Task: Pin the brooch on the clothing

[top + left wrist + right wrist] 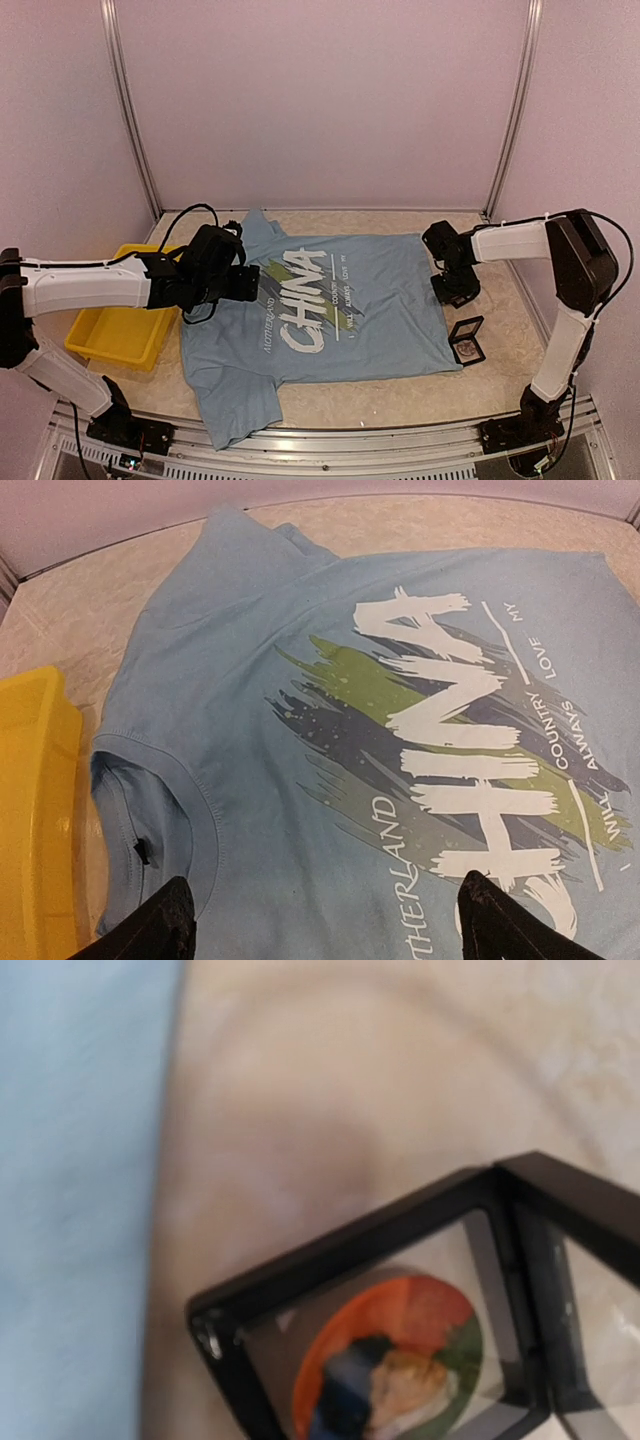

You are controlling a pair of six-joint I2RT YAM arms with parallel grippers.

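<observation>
The clothing (340,310) is a light blue T-shirt with white "CHINA" lettering, lying flat on the table. My left gripper (252,283) hovers over its chest near the collar. In the left wrist view the left gripper (335,935) stands open, its black fingertips (165,930) wide apart above the clothing (250,680) with nothing between them. The brooch (385,1370) is a round orange, green and blue badge lying in an opened black case (330,1260) just right of the shirt's edge (70,1210). My right gripper (455,288) is low near the table, just behind the case (468,340); its fingers do not show in the right wrist view.
A yellow bin (120,320) stands left of the shirt, under the left arm, and its rim (30,810) shows in the left wrist view. Pale walls and metal posts close off the back and sides.
</observation>
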